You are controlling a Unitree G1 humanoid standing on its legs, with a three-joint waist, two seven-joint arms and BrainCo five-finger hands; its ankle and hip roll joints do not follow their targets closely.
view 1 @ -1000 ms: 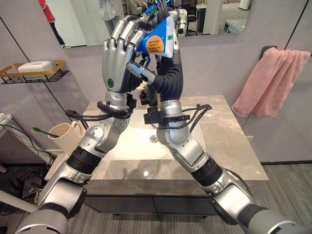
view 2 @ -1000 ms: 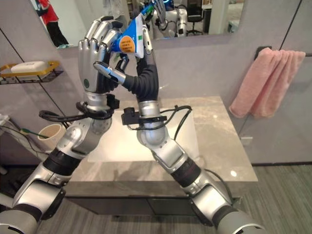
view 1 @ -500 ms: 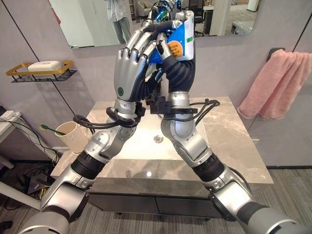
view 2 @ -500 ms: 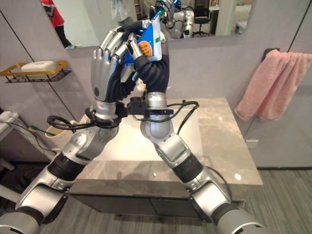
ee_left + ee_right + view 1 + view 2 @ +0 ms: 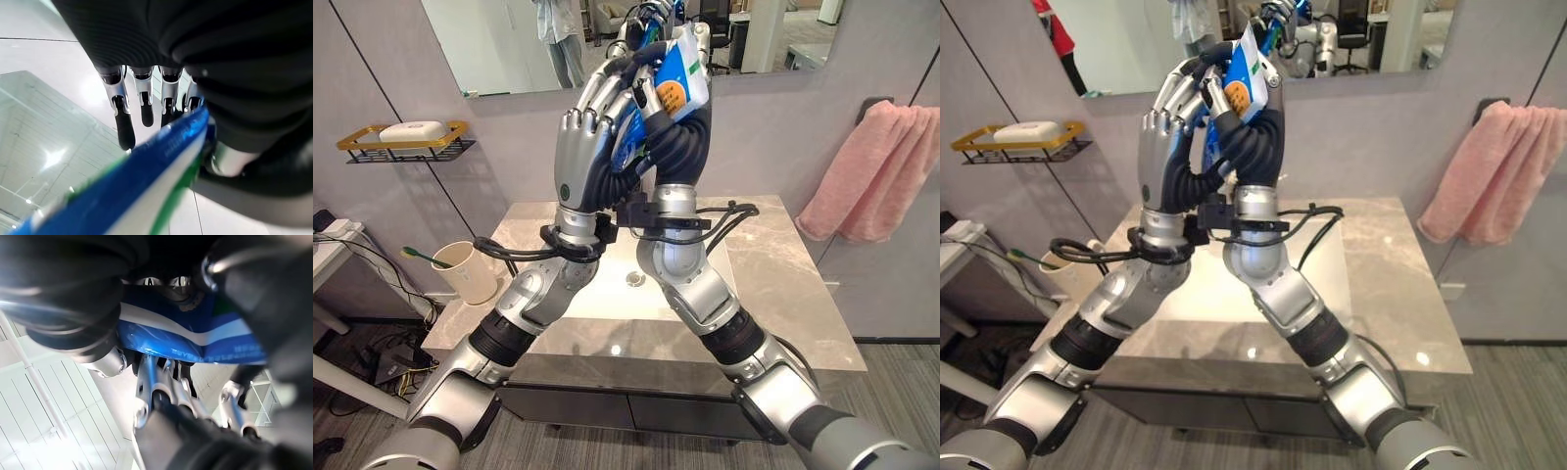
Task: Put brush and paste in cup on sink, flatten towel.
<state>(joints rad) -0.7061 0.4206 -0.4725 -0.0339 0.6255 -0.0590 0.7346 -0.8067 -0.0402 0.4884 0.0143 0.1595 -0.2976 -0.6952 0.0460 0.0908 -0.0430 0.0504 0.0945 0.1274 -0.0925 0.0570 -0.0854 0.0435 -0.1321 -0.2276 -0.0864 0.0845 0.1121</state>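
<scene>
Your grey marble desk (image 5: 773, 284) with its sunken sink is well below both hands. The pink towel (image 5: 867, 166) hangs bunched on the wall hook, not flattened. The beige cup (image 5: 470, 271) at the desk's left edge already holds the green toothbrush (image 5: 423, 257). Right hand (image 5: 674, 147) grips the blue toothpaste tube (image 5: 677, 83) held high; left hand (image 5: 592, 147) opens to let go of it, likely a handover toward the cup side.
</scene>
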